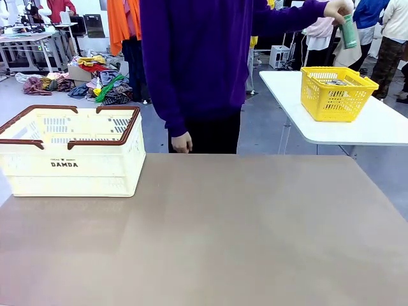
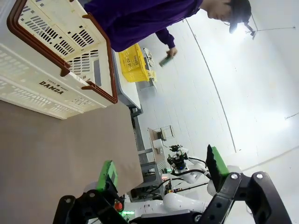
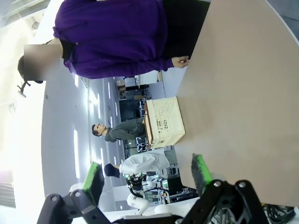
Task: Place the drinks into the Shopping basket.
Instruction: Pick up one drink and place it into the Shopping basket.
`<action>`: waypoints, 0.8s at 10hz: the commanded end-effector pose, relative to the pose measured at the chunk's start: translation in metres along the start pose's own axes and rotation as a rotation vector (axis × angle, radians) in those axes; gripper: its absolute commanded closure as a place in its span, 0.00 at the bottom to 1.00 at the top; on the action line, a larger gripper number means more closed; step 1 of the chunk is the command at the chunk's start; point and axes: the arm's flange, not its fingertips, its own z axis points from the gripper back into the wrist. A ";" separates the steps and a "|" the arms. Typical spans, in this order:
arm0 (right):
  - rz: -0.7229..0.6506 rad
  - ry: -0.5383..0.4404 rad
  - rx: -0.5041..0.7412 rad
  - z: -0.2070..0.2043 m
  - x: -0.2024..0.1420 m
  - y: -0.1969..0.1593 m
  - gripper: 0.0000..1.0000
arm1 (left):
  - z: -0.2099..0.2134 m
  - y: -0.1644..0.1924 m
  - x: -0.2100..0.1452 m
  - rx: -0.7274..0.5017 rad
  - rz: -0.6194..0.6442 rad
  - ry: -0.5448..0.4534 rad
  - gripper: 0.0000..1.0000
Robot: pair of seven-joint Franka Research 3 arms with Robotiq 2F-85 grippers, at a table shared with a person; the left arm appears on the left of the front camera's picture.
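Observation:
The cream-white Shopping basket (image 1: 70,152) with its reddish-brown rim stands at the table's far left; it also appears in the left wrist view (image 2: 56,70) and the right wrist view (image 3: 163,122). A person in a purple top holds a green drink can (image 1: 349,30) in a raised hand above the yellow basket; the left wrist view catches the can (image 2: 164,60) too. My left gripper (image 2: 163,175) is open with nothing between its fingers. My right gripper (image 3: 147,175) is open and empty as well.
A yellow basket (image 1: 336,93) with items inside sits on a white side table (image 1: 376,127) at the far right. The person's other hand (image 1: 182,143) hangs at the brown table's far edge. Clothes lie on the floor behind.

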 end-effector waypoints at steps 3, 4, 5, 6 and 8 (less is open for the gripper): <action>-0.013 0.004 0.001 0.002 -0.001 0.005 0.00 | 0.003 -0.001 -0.001 0.005 -0.009 0.016 0.00; -0.013 0.004 0.001 0.002 -0.001 0.005 0.00 | 0.003 -0.001 -0.001 0.005 -0.009 0.016 0.00; -0.013 0.004 0.001 0.002 -0.001 0.005 0.00 | 0.003 -0.001 -0.001 0.005 -0.009 0.016 0.00; -0.013 0.004 0.001 0.002 -0.001 0.005 0.00 | 0.003 -0.001 -0.001 0.005 -0.009 0.016 0.00; -0.013 0.004 0.001 0.002 -0.001 0.005 0.00 | 0.003 -0.001 -0.001 0.005 -0.009 0.016 0.00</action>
